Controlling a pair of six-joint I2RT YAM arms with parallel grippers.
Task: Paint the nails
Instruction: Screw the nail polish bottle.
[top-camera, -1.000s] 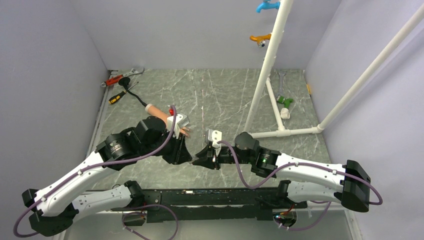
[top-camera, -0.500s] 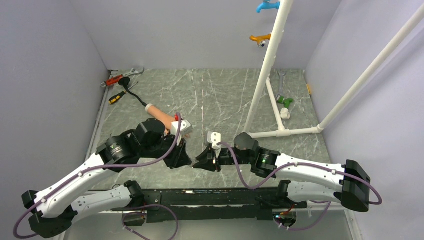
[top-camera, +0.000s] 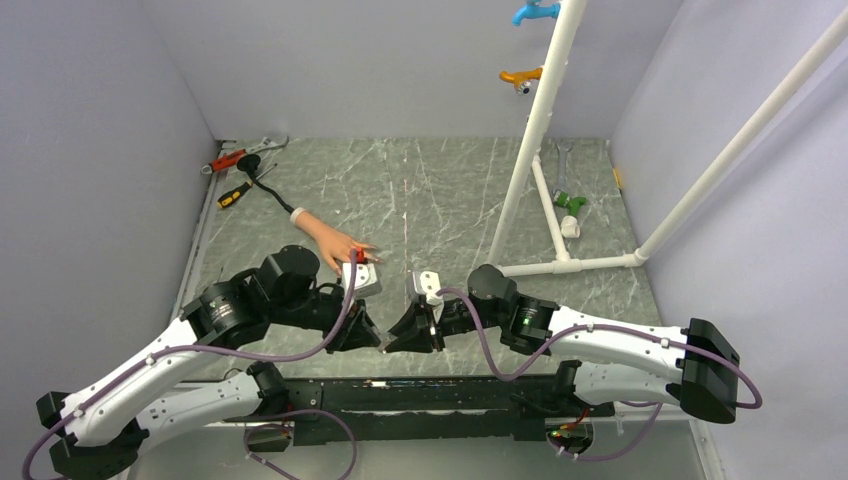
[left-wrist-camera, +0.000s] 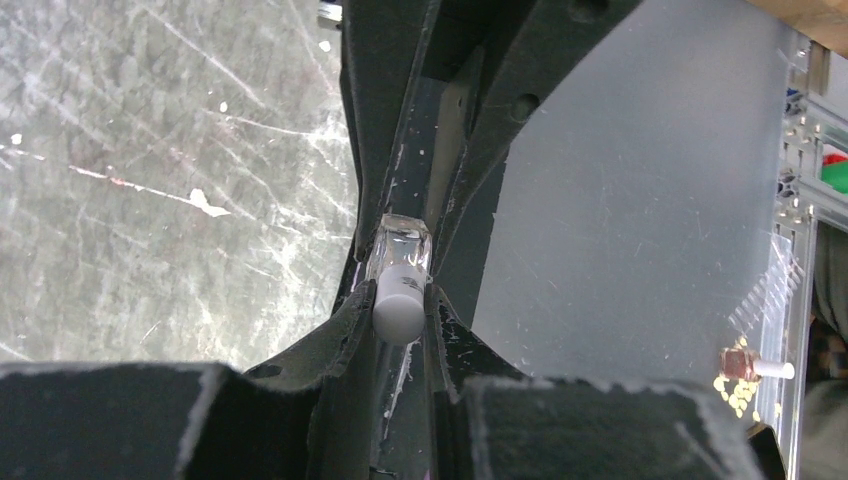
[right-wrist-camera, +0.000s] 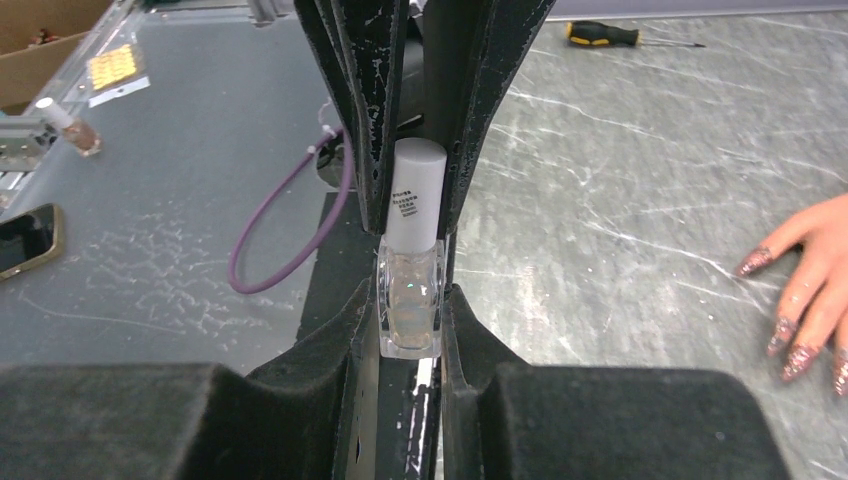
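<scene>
Left arm (top-camera: 190, 345) had pulled back off the mannequin hand (top-camera: 330, 240), whose pink nails (right-wrist-camera: 752, 262) lay on the tabletop (top-camera: 440, 190). The left end effector (left-wrist-camera: 398, 300) was clamped on the cap (left-wrist-camera: 398, 312), the right end effector (right-wrist-camera: 411, 310) on the glass bottle (right-wrist-camera: 410, 290); the hand looked light and stiff, best steadied at its forearm (top-camera: 308, 224)

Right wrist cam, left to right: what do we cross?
Phone → purple cable → clear polish bottle → yellow-handled screwdriver → mannequin hand

left gripper (top-camera: 373, 339) and right gripper (top-camera: 399, 339) meet, near the mannequin hand (top-camera: 328, 240).
</scene>
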